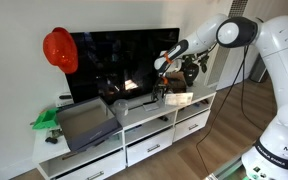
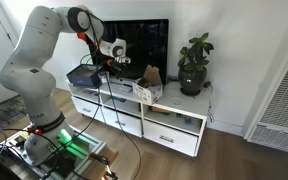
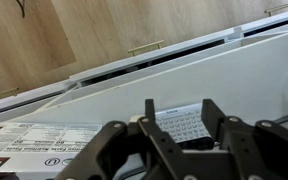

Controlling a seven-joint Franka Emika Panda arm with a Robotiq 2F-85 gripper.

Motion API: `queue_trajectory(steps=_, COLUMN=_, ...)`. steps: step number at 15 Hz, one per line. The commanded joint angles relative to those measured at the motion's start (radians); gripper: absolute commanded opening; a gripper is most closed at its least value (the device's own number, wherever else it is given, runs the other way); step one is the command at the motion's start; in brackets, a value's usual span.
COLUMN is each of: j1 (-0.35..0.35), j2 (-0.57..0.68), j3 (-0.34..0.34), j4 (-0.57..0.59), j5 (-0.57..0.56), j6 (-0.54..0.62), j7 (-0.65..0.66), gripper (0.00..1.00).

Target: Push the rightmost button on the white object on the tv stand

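Observation:
The white object (image 1: 136,106), a flat white keypad, sits on the tv stand (image 1: 144,142) in front of the TV; both also show in an exterior view, the object (image 2: 117,86) on the stand (image 2: 174,132). My gripper (image 1: 162,88) hangs just above the object's right end, between it and a tan-and-white box (image 1: 180,98); it also shows in an exterior view (image 2: 107,66). In the wrist view my gripper (image 3: 181,112) is open and empty. A small white keypad face (image 3: 179,126) shows between the fingers. Which button lies under them I cannot tell.
A grey flat tray (image 1: 84,125) lies left of the object, with a green item (image 1: 46,120) beyond it. The TV (image 1: 124,60) stands close behind, with a red hat (image 1: 59,50) on its corner. A potted plant (image 2: 194,65) is at the stand's end. A labelled box (image 3: 34,140) is beside the fingers.

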Motion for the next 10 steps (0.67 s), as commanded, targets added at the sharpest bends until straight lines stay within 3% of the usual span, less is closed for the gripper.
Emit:
queue_trajectory(steps=1, j1=-0.002, j2=0.123, j3=-0.009, j4=0.148, j5=0.005, j6=-0.022, j7=-0.003, gripper=0.24)
queue_trajectory(steps=4, j1=-0.006, j2=0.191, j3=-0.009, j4=0.23, j5=0.008, j6=-0.044, j7=0.001, gripper=0.03)
queue_trajectory(steps=5, j1=-0.005, j2=0.213, j3=-0.012, j4=0.258, j5=0.007, j6=-0.049, j7=0.008, gripper=0.0)
queue_trajectory(steps=10, j1=0.0, j2=0.307, j3=-0.022, j4=0.381, j5=-0.003, j6=-0.083, j7=0.018, gripper=0.01)
